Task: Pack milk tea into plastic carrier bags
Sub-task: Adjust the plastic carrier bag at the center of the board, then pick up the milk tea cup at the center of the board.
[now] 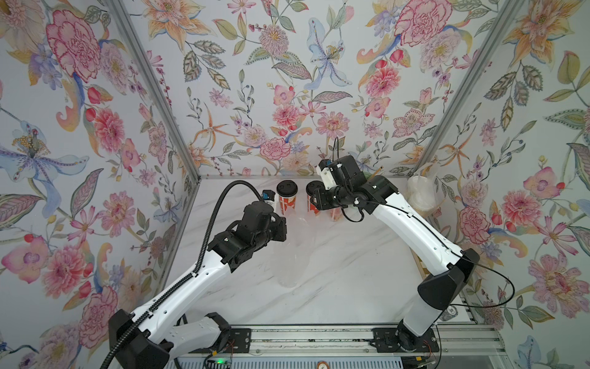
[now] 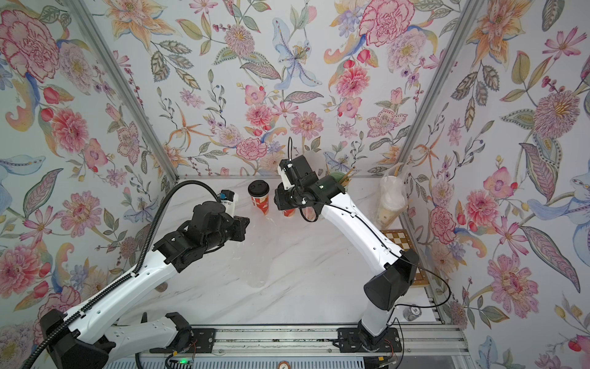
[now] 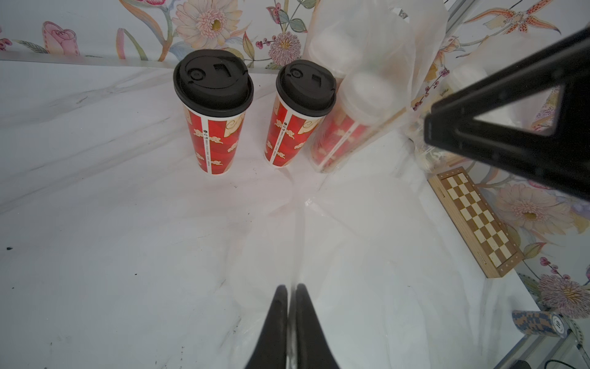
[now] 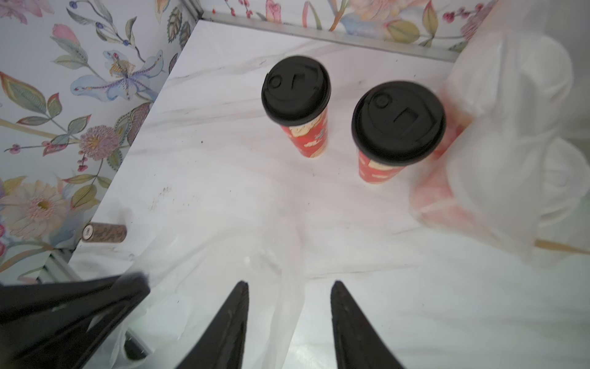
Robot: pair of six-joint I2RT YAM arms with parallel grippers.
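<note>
Two red-orange milk tea cups with black lids (image 3: 214, 140) (image 3: 287, 134) stand at the back of the table, seen in both top views (image 1: 287, 199) (image 2: 260, 198). A loose plastic carrier bag (image 3: 319, 239) hangs above the table in front of them. My left gripper (image 3: 290, 287) is shut on a fold of its film. My right gripper (image 4: 289, 284) is open, and nothing is between its fingers. Beside the black-lidded cups, a second bag (image 3: 351, 127) holds two white-lidded red cups. A third bag (image 2: 391, 198), by the right wall, holds clear cups.
A wooden chessboard (image 3: 475, 220) lies along the right edge of the table. A stack of chips (image 3: 539, 322) sits near the front right corner. A mint-green cup of straws (image 2: 338, 177) stands behind the right arm. A brown cylinder (image 4: 103, 232) lies by the left wall.
</note>
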